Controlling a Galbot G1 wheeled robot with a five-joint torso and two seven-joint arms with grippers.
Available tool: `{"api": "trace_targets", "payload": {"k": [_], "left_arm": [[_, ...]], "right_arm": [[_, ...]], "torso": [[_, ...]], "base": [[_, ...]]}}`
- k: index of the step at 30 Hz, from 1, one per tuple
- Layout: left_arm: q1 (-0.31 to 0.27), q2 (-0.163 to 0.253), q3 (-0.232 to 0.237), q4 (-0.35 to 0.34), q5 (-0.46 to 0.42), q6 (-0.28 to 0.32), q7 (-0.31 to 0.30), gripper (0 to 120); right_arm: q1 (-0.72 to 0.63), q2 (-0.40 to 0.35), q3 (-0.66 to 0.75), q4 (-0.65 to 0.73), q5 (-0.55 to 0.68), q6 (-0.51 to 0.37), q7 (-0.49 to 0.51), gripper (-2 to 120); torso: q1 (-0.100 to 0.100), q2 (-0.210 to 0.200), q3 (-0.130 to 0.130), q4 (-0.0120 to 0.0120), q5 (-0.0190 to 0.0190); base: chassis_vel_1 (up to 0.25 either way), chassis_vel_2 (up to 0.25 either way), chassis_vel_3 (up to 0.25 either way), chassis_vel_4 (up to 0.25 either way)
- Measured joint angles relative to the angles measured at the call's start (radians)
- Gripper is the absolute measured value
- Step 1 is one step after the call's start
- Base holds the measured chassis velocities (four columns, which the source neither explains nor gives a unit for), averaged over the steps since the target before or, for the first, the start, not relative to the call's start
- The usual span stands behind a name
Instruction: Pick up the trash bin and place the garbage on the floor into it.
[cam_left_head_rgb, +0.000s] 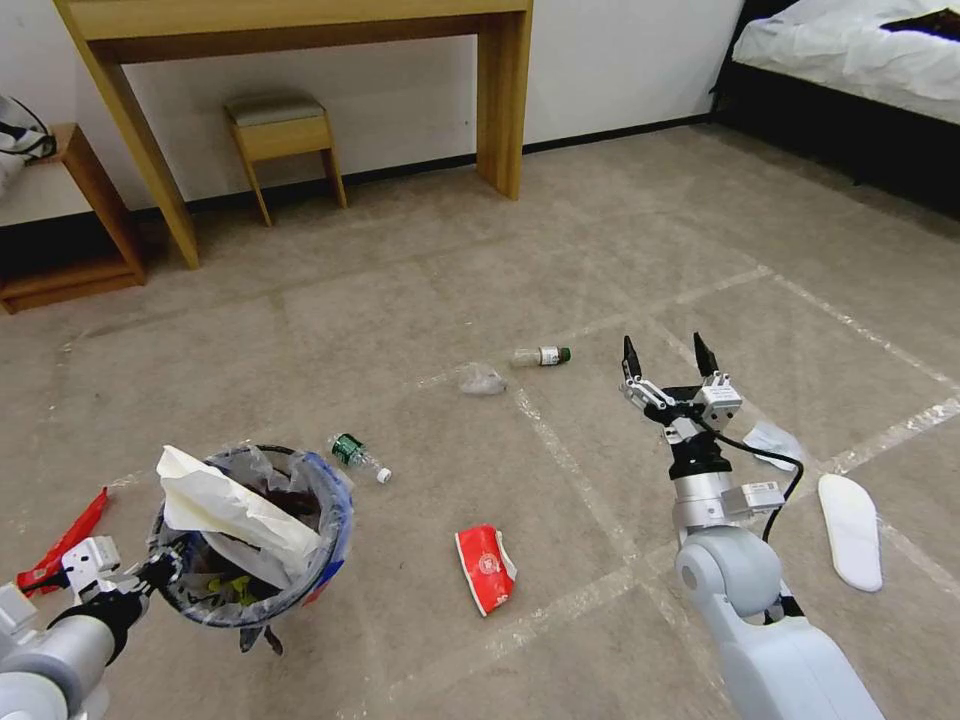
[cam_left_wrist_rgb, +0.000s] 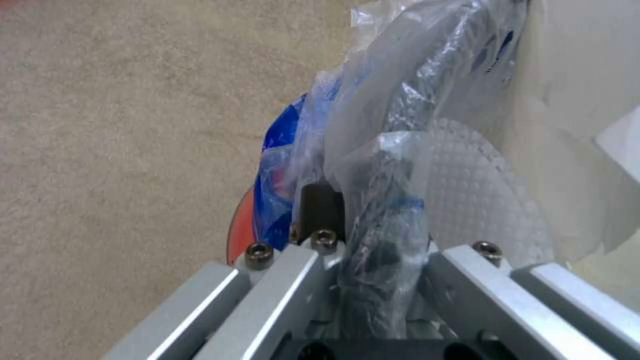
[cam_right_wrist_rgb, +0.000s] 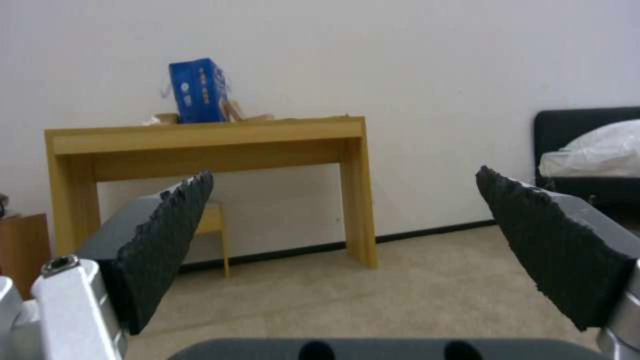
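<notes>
Setting: a bedroom in a home. A bed (cam_left_head_rgb: 850, 50) with white bedding on a dark frame stands in the far right corner. A wooden desk (cam_left_head_rgb: 300, 20) stands against the white wall, with a small stool (cam_left_head_rgb: 283, 135) beneath it. The floor is beige carpet (cam_left_head_rgb: 400, 270).

Bottles on floor: two, one (cam_left_head_rgb: 541, 356), another (cam_left_head_rgb: 356, 455)
Red wrappers on floor: two, one (cam_left_head_rgb: 485, 568), another (cam_left_head_rgb: 62, 543)
Trash bin (cam_left_head_rgb: 325, 575): one
Desk (cam_left_head_rgb: 300, 20): one
Stool (cam_left_head_rgb: 283, 130): one
Claws: two, left claw (cam_left_head_rgb: 160, 572), right claw (cam_left_head_rgb: 670, 357)
</notes>
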Motion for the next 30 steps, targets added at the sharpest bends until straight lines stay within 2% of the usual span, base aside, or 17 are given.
{"api": "trace_targets", "payload": {"k": [5, 7, 8, 9, 10, 11, 13, 14, 16, 17, 20, 21, 23, 26, 30], "left_arm": [[0.006, 0.000, -0.003, 0.000, 0.001, 0.000, -0.002, 1], [0.009, 0.000, -0.005, 0.000, 0.001, 0.000, -0.002, 1], [0.009, 0.000, -0.005, 0.000, 0.001, 0.000, -0.002, 1], [0.009, 0.001, -0.005, 0.000, 0.001, 0.000, -0.002, 1], [0.007, 0.003, -0.006, 0.002, 0.001, 0.000, -0.003, 1], [0.007, 0.003, -0.006, 0.002, 0.001, 0.000, -0.003, 1], [0.000, 0.016, -0.001, 0.010, 0.001, 0.000, -0.006, 1], [0.000, 0.016, -0.001, 0.010, 0.001, 0.000, -0.006, 1], [0.000, 0.019, -0.001, 0.012, 0.000, 0.000, -0.005, 1], [0.000, 0.019, -0.001, 0.012, 0.000, 0.000, -0.005, 1], [-0.001, 0.020, -0.001, 0.018, 0.001, 0.000, -0.005, 1], [-0.001, 0.020, -0.001, 0.018, 0.001, 0.000, -0.005, 1], [0.001, 0.019, -0.004, 0.018, 0.001, 0.000, -0.005, 1], [0.003, 0.017, -0.006, 0.017, 0.001, 0.000, -0.005, 1], [0.011, 0.007, -0.009, 0.009, 0.007, 0.000, -0.005, 1]], "right_arm": [[0.034, -0.023, -0.036, -0.006, 0.001, -0.028, 0.019, 100], [0.057, -0.055, -0.086, -0.004, 0.027, -0.105, 0.076, 100], [0.057, -0.055, -0.086, -0.004, 0.027, -0.105, 0.076, 100], [0.066, -0.080, -0.113, 0.003, 0.054, -0.160, 0.109, 100], [0.074, -0.125, -0.150, 0.024, 0.096, -0.292, 0.177, 100], [0.074, -0.125, -0.150, 0.024, 0.096, -0.292, 0.177, 100], [0.087, -0.218, -0.214, 0.075, 0.236, -0.570, 0.304, 100], [0.087, -0.218, -0.214, 0.075, 0.236, -0.570, 0.304, 100], [0.122, -0.269, -0.283, 0.094, 0.386, -0.755, 0.413, 100], [0.122, -0.269, -0.283, 0.094, 0.386, -0.755, 0.413, 100], [0.181, -0.325, -0.414, 0.092, 0.538, -0.938, 0.499, 100], [0.181, -0.325, -0.414, 0.092, 0.538, -0.938, 0.499, 100], [0.226, -0.328, -0.505, 0.082, 0.632, -1.056, 0.556, 100], [0.245, -0.324, -0.546, 0.066, 0.651, -1.083, 0.571, 100], [0.316, -0.319, -0.692, 0.002, 0.663, -1.103, 0.583, 100]], "torso": [[0.000, 0.000, 0.000, 0.0001, 0.0001], [0.000, 0.000, 0.000, 0.0002, 0.0000], [0.000, 0.000, 0.000, 0.0002, 0.0000], [0.000, 0.000, 0.000, 0.0002, 0.0002], [0.000, 0.000, 0.000, 0.0003, 0.0001], [0.000, 0.000, 0.000, 0.0003, 0.0001], [0.000, 0.000, 0.000, -0.0003, -0.0001], [0.000, 0.000, 0.000, -0.0003, -0.0001], [0.000, 0.000, 0.000, -0.0001, 0.0000], [0.000, 0.000, 0.000, -0.0001, 0.0000], [0.000, 0.000, 0.000, 0.0001, 0.0000], [0.000, 0.000, 0.000, 0.0001, 0.0000], [0.000, 0.000, 0.000, 0.0000, 0.0000], [0.000, 0.000, 0.000, 0.0001, 0.0000], [0.000, 0.000, 0.000, 0.0002, -0.0001]], "base": [[0.000, 0.000, 0.000, 0.000], [0.000, 0.000, 0.000, 0.000], [0.000, 0.000, 0.000, 0.000], [0.000, 0.000, 0.000, 0.000], [0.000, 0.000, 0.000, 0.000], [0.000, 0.000, 0.000, 0.000], [0.000, 0.000, 0.000, 0.000], [0.000, 0.000, 0.000, 0.000], [0.000, 0.000, 0.000, 0.000], [0.000, 0.000, 0.000, 0.000], [0.000, 0.000, 0.000, 0.000], [0.000, 0.000, 0.000, 0.000], [0.000, 0.000, 0.000, 0.000], [0.000, 0.000, 0.000, 0.000], [0.000, 0.000, 0.000, 0.000]]}}
